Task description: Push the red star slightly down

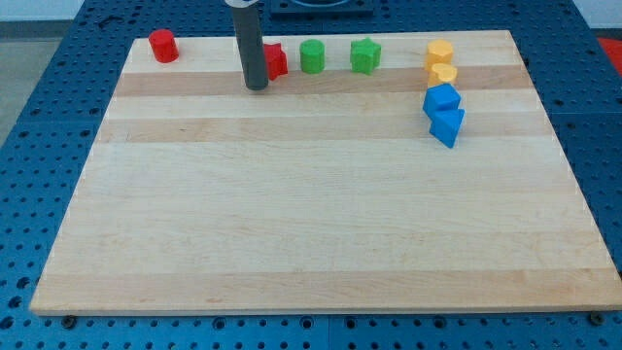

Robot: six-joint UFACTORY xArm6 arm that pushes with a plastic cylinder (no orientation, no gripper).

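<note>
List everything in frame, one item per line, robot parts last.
Light wooden board: 1, pale wood, fills most of the view, on a blue perforated table.
Red cylinder block: 1, red, board's top left corner.
Red star block: 1, red, top edge, partly hidden behind the rod on its left side.
Green cylinder block: 1, green, top edge, right of the red star.
Green star-like block: 1, green, right of the green cylinder.
Yellow blocks: 2, yellow, top right, touching; shapes unclear.
Blue blocks: 2, blue, directly below the yellow pair, touching.
Dark rod: 1, grey-black, my tip sits just left of and below the red star.
</note>
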